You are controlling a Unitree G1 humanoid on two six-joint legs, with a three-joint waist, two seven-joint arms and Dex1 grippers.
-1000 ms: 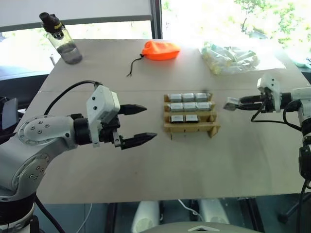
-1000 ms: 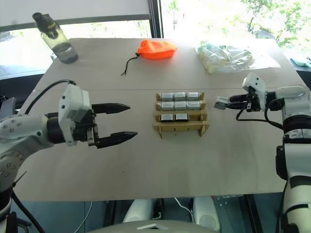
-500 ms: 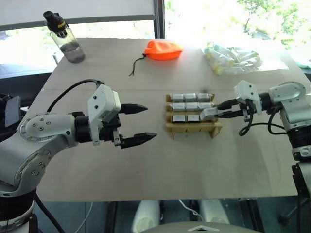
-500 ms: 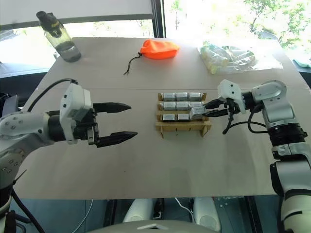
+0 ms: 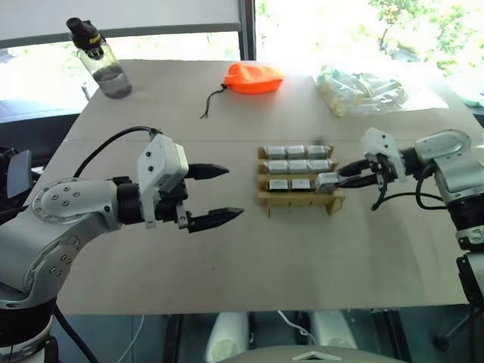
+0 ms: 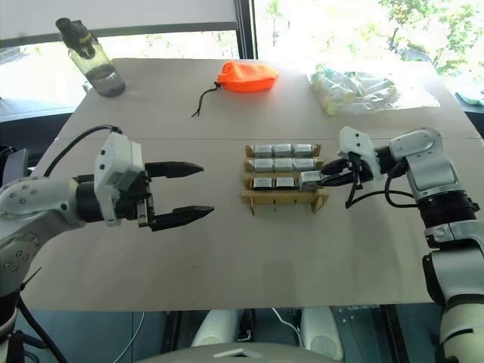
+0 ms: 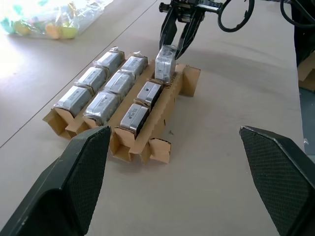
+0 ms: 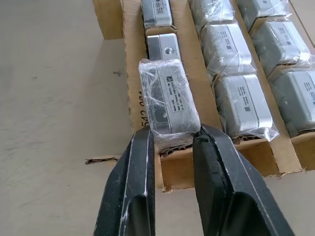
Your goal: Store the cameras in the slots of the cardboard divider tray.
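Table point(image 5: 227, 265): large pale worktop carrying every item listed.
Left gripper point(image 5: 215, 193): hovering over the table, well apart from the tray; jaws spread wide, empty; unmoved over the past second.
Right gripper point(image 6: 327, 180): a second ago out beside the tray's right end, now swung in over it; fingers point(image 8: 140, 162) clenched on one wrapped camera point(image 8: 167, 103).
Cardboard divider tray point(image 5: 297, 198): mid-table; two far rows full, three cameras point(image 7: 101, 81) each; near row holds two, its right-end slot open.
Held camera: poised at that vacant slot, tilted, its end just over the cardboard; not yet seated, as far as can be judged.
Reading: the last piece has arrived at the only free slot; lowering and release would complete the set.
Also present: clear bag point(image 5: 363, 89); orange pouch point(image 5: 253, 77); water bottle point(image 5: 100, 60); all along the far edge.
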